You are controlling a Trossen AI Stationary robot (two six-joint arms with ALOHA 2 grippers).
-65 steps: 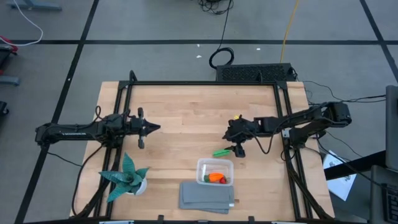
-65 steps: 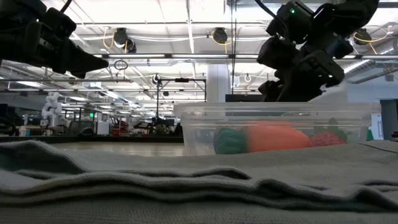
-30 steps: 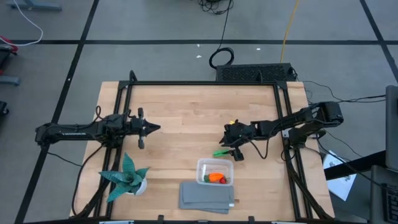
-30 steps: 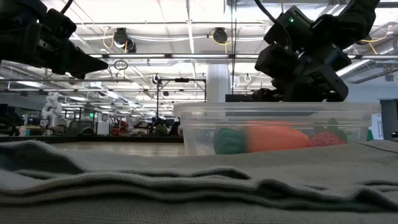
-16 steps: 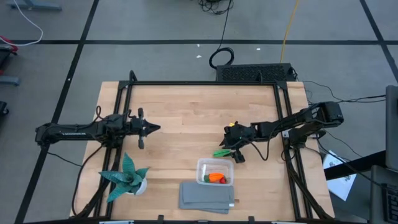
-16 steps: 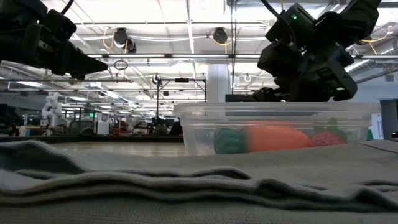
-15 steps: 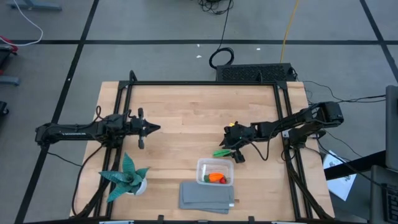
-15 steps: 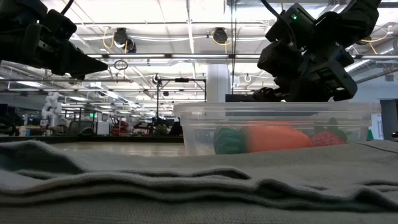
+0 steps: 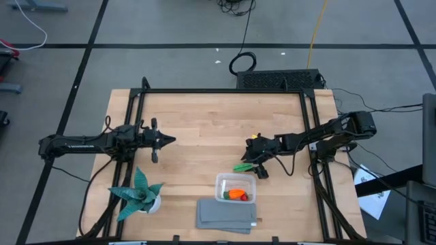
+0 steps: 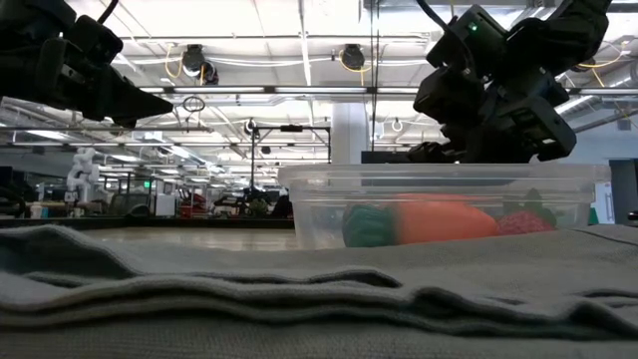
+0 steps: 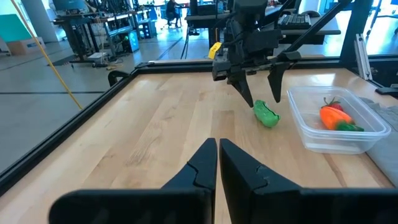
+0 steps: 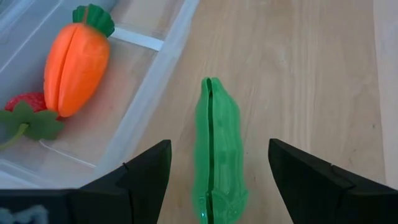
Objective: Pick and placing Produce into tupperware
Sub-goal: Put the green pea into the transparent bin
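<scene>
The bright green pod lies flat on the wood table, beside the clear tupperware's far wall; it also shows in the high view. The orange carrot and the red berry lie inside the tupperware. My right gripper is open, pointing down over the pod, one finger on either side of it and apart from it; it also shows in the high view. My left gripper is shut and empty, held above the table's left half.
A teal spiky plant in a white pot stands at the near left. A folded grey cloth lies at the near edge, just in front of the tupperware. A black frame runs around the table. Bare wood lies between the arms.
My right gripper has gone a little toward the near edge and down over the green pod, staying open. In the last half second it has kept almost still. The pod, carrot and berry have not moved.
</scene>
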